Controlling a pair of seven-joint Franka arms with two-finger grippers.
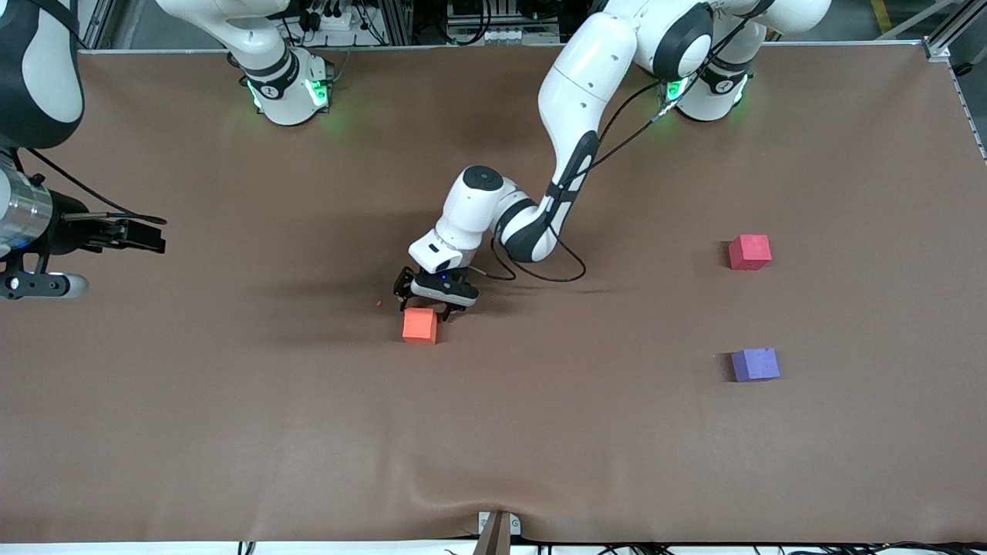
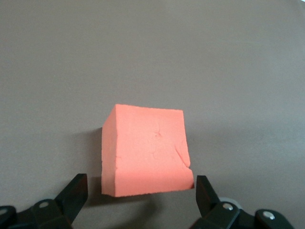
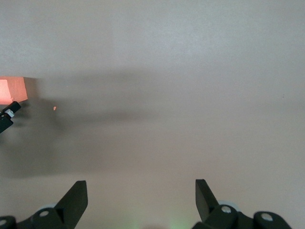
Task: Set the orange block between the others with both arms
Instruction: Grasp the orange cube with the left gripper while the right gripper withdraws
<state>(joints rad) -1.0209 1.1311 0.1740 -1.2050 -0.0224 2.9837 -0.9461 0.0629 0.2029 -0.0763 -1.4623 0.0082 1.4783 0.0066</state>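
Even overhead light — soft shadows, sharp focus.

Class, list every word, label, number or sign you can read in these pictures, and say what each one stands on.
None can be read.
Orange block: no marking.
Red-pink cube and purple-blue cube: no marking.
Right arm's base: a small dark mark, too small to read.
Brown table cover: no text.

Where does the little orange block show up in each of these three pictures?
Front view: the orange block sits on the brown table mid-table, directly under the left end effector.
Left wrist view: the block fills the middle, just ahead of the open fingers, not yet held.
Right wrist view: only a corner shows at the edge.
Shared landmark: the left end effector's dark tip beside the block.
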